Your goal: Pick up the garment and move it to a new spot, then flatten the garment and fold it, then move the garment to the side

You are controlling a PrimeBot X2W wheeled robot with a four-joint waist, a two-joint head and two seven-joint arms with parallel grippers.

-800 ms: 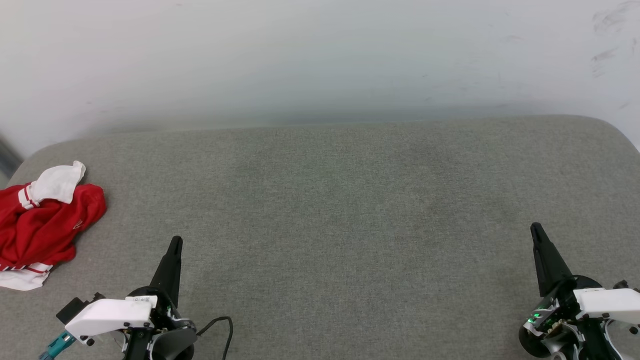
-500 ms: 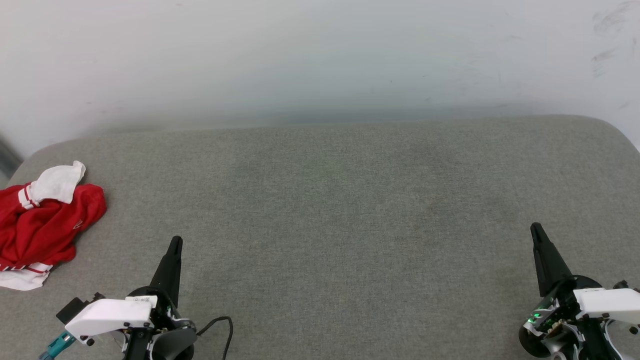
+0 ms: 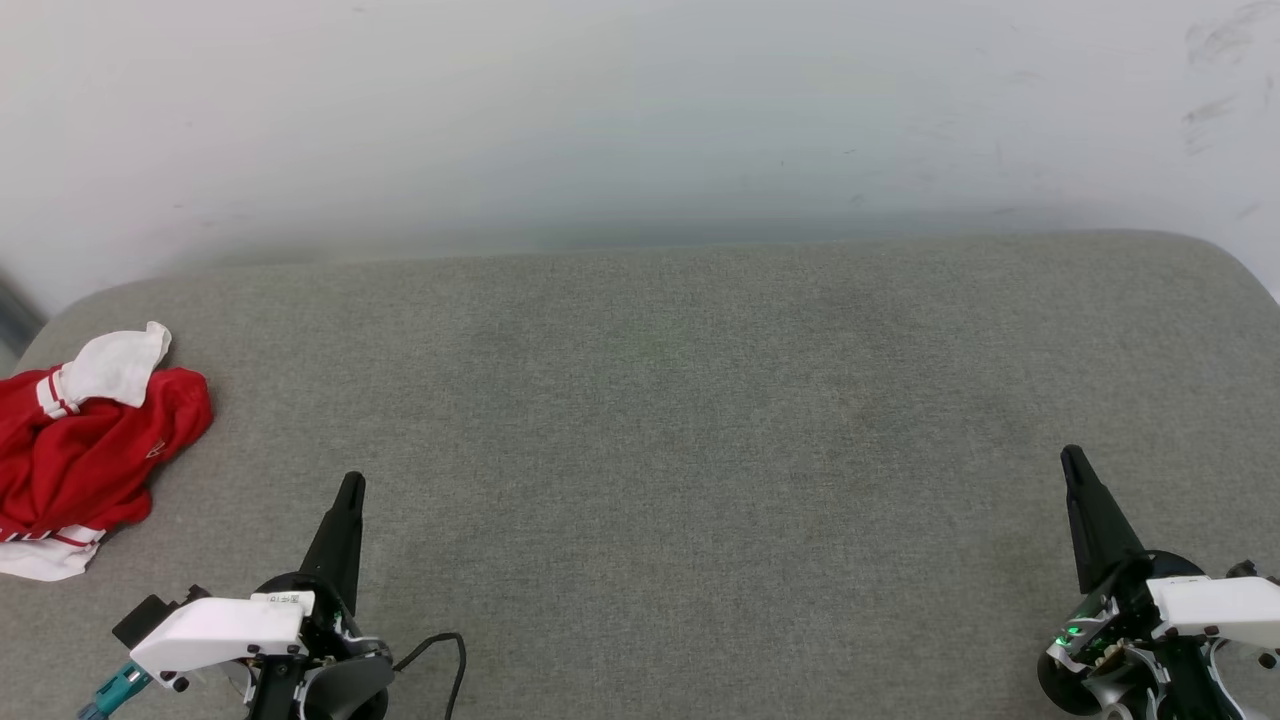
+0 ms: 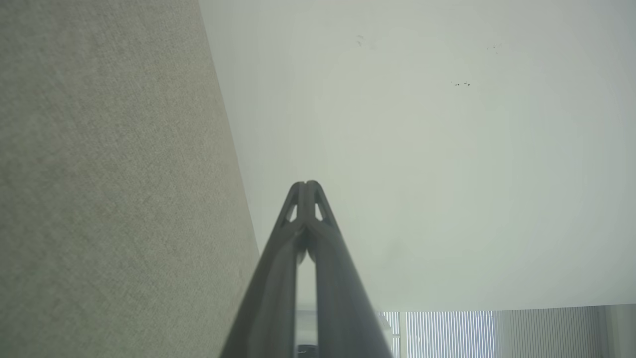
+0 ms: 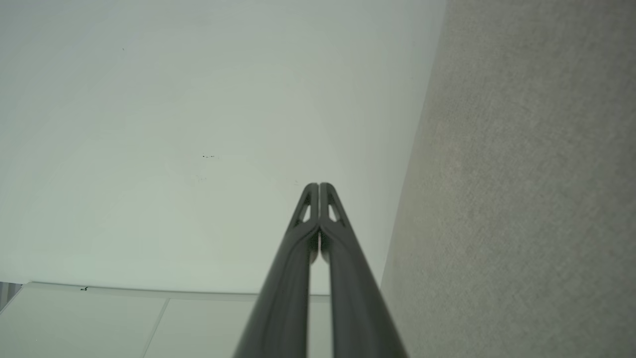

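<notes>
Garment [image 3: 92,440] near closed left tool [image 3: 350,483]

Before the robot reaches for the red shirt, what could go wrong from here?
1. The garment lies crumpled at the left edge of the grey surface, partly out of the head view; a nudge may slide it off.
2. The left gripper is shut and must open first, or it would only push the cloth.

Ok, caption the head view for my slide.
Crumpled red garment at the left edge of the grey surface; left gripper and right gripper shut, clear of it.
</notes>
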